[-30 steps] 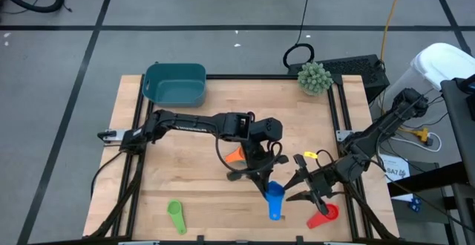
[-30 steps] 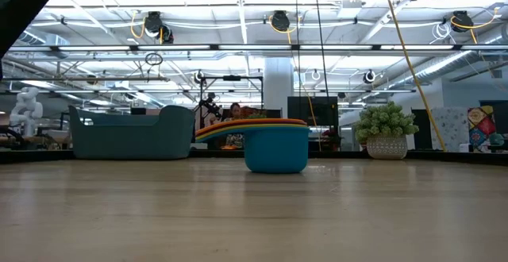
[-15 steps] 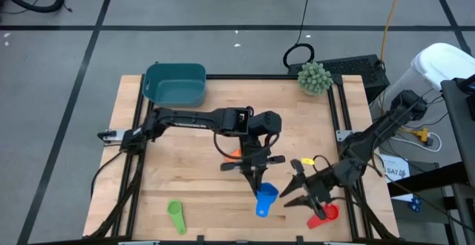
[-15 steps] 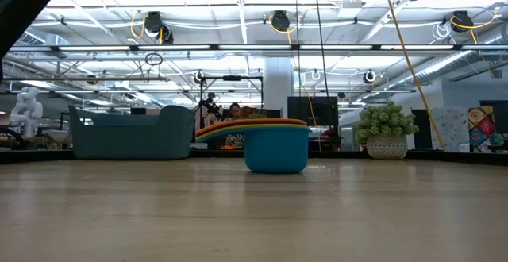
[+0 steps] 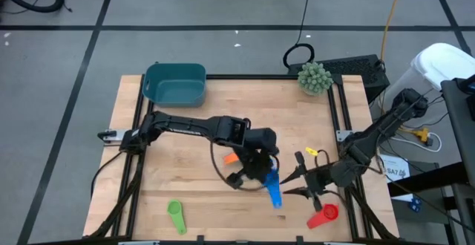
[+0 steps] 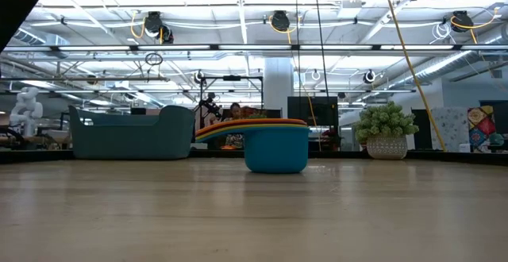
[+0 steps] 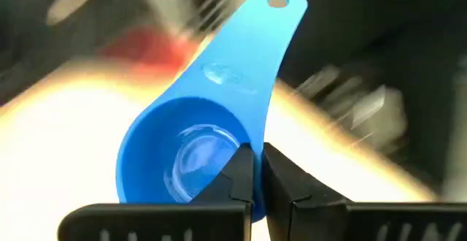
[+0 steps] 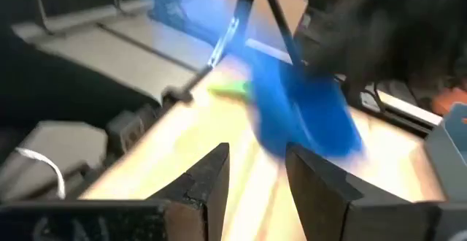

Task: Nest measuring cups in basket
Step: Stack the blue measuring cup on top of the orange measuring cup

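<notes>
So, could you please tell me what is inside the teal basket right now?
In the high view the teal basket shows only its bare floor, no cups. The low view sees just its outer wall, so the inside is hidden there.

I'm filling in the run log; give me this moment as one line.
left gripper: shut on blue cup rim | right gripper: jaws open, empty, beside it | basket: no cups visible

Two dark, matte-black jointed arms, slim tubular links between bulkier rounded joints. A thin black cable looping off the left arm's wrist. Left gripper (image 7: 254,174): flat, angular black fingers under a broad black crossbar. Right gripper (image 8: 257,169): similar tapering black fingers, pointed tips.
</notes>
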